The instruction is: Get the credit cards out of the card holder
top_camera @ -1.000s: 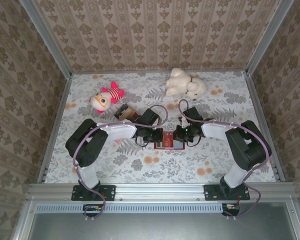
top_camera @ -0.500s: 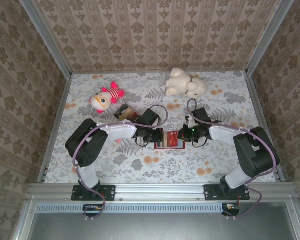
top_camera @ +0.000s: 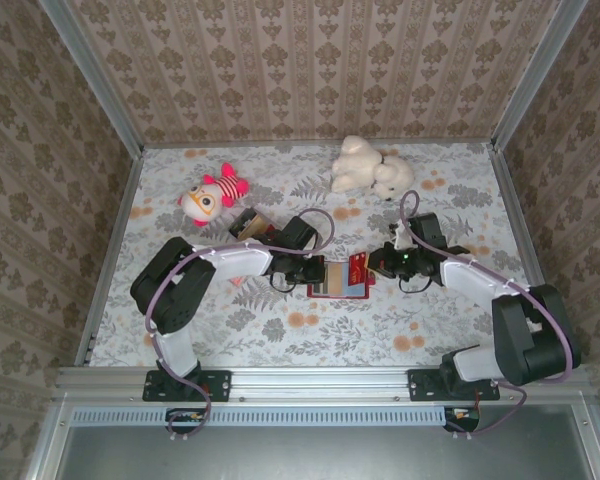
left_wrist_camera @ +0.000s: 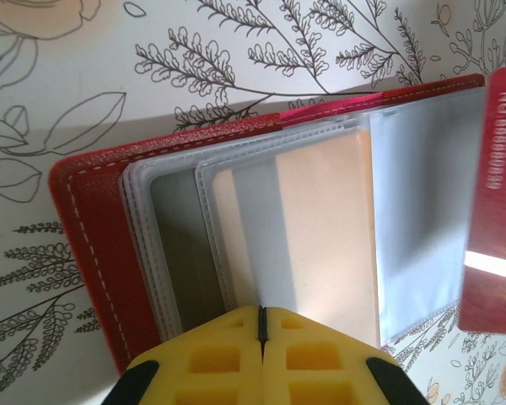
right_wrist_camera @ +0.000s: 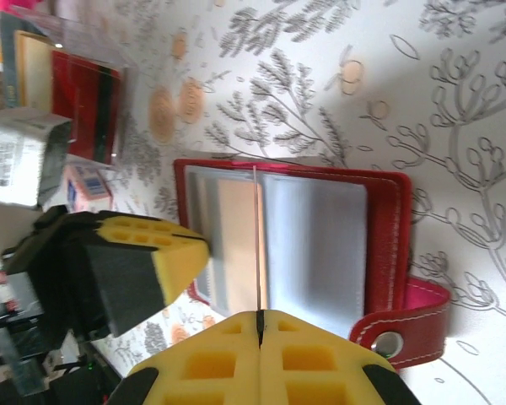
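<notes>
We hold one red credit card [top_camera: 358, 265] in the right tool [right_wrist_camera: 259, 325], its yellow pads shut flat on the card's end. From the right wrist the card shows as a thin edge line rising from the pads across the open card holder [top_camera: 336, 284]. The card hangs over the holder's right half, tilted, and looks free of the pockets.

The holder lies open and flat on the worktop [top_camera: 280, 330], between the two arms, with its long axis running from one tool to the other. A tan-orange card [left_wrist_camera: 329, 228] sits in a clear pocket on the holder's left half. The left tool [left_wrist_camera: 261, 329] is at the holder's left edge, right by that pocket. Its pads are pressed together with nothing between them. We cannot tell whether it bears down on the holder or only hovers at it.

Both arms reach inward with bent elbows and low forearms, their tools facing each other across the holder.

We judge the coming move to be the right arm's: carry the red card off to the holder's right and lay it on bare worktop. It should pass over the strap tab [right_wrist_camera: 405, 325] that juts out on that side. The left arm is the nearer one to the tan-orange card.
</notes>
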Controlling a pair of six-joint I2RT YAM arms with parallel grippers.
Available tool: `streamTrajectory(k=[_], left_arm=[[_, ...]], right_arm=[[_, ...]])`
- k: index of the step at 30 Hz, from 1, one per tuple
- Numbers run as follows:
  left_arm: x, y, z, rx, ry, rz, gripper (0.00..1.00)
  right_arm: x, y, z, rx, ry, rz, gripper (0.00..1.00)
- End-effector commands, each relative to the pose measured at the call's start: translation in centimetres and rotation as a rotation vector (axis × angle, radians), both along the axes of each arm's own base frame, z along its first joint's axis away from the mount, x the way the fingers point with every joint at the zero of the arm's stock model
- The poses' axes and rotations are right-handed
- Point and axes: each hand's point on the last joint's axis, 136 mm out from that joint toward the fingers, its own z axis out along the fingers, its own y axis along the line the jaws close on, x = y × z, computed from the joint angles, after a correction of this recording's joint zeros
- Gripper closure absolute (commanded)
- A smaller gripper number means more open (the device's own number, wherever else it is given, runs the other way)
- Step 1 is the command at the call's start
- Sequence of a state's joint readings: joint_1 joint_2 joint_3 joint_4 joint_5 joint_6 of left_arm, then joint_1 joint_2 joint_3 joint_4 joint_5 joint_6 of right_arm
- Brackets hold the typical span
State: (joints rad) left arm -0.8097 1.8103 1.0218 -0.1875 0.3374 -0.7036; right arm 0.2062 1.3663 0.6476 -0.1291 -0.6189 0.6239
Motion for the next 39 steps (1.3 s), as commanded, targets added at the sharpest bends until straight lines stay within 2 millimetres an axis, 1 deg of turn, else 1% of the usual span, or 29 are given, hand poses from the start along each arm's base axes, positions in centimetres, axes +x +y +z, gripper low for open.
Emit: streamTrajectory(k=[1, 4, 8, 12, 15, 19, 23, 25, 28, 31, 33, 36, 38, 39], left_arm=[[0.8, -0.6, 2.9, -0.061, -0.029, 0.014, 0.86], [1.2, -0.7, 4.8, -0.106, -0.055, 0.027, 0.74], [1.7, -0.3, 7.7, -0.183, -0.093, 0.058, 0.62], [1.8, 0.3, 9.8, -0.281, -0.096, 0.099, 0.50], [1.6, 0.1, 10.9, -0.373, -0.074, 0.114, 0.45], [1.2, -1.0, 12.4, -0.478, -0.043, 0.089, 0.41], [1.3, -1.8, 13.7, -0.563, -0.031, 0.074, 0.41], [1.7, -2.1, 14.5, -0.602, -0.027, 0.083, 0.41], [1.7, -2.5, 16.2, -0.669, -0.013, 0.055, 0.41], [1.7, -2.5, 17.0, -0.685, -0.019, 0.045, 0.43], [1.7, -2.5, 17.2, -0.694, -0.026, 0.040, 0.47], [1.7, -2.4, 17.7, -0.722, -0.035, 0.037, 0.62], [1.6, -2.3, 18.3, -0.752, -0.044, 0.029, 0.72], [1.6, -2.3, 18.4, -0.756, -0.047, 0.025, 0.76]], right_arm=[[-0.5, 0.9, 1.3, 0.075, -0.023, 0.039, 1.00], [-0.3, 1.4, 2.1, 0.123, -0.039, 0.044, 1.00], [0.0, 2.2, 3.3, 0.195, -0.060, 0.054, 1.00], [0.4, 3.0, 4.9, 0.286, -0.088, 0.061, 1.00], [0.7, 3.6, 6.2, 0.349, -0.114, 0.067, 1.00], [0.8, 4.4, 8.3, 0.417, -0.148, 0.085, 1.00], [0.7, 4.9, 9.8, 0.453, -0.173, 0.094, 1.00], [0.7, 5.0, 10.5, 0.464, -0.187, 0.100, 1.00], [0.5, 5.2, 11.1, 0.472, -0.198, 0.109, 1.00], [0.4, 5.2, 11.5, 0.476, -0.206, 0.112, 1.00], [0.4, 5.2, 11.6, 0.476, -0.209, 0.109, 1.00], [0.4, 5.2, 11.6, 0.475, -0.208, 0.107, 1.00], [0.4, 5.2, 11.5, 0.474, -0.206, 0.108, 1.00], [0.4, 5.2, 11.4, 0.472, -0.206, 0.108, 1.00]])
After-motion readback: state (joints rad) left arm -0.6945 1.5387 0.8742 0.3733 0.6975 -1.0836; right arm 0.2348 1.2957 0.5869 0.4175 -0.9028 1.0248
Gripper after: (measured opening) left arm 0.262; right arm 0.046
